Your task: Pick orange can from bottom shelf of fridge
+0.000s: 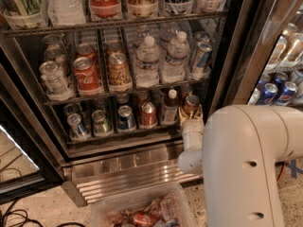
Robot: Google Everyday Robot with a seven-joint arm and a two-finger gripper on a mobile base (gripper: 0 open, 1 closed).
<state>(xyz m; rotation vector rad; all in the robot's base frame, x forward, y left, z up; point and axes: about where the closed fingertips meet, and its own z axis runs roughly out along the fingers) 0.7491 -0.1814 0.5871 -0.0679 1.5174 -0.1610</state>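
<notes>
The orange can (191,104) stands at the right end of the bottom shelf (118,135) of the fridge (123,167), whose door is open. It is small and copper-orange with a silver top. My gripper (191,120) is at the can's lower part, right at the shelf's front edge, on a white wrist that comes up from my large white arm (251,169) at the lower right. The arm hides the fridge's lower right corner.
On the same shelf, from the left, stand silver cans (76,125), a blue can (126,117), a red can (148,114) and a small dark bottle (170,109). The rack above holds Coca-Cola cans and water bottles. A clear bin (142,212) of cans and bottles sits on the floor. Pepsi cans (277,91) show at right.
</notes>
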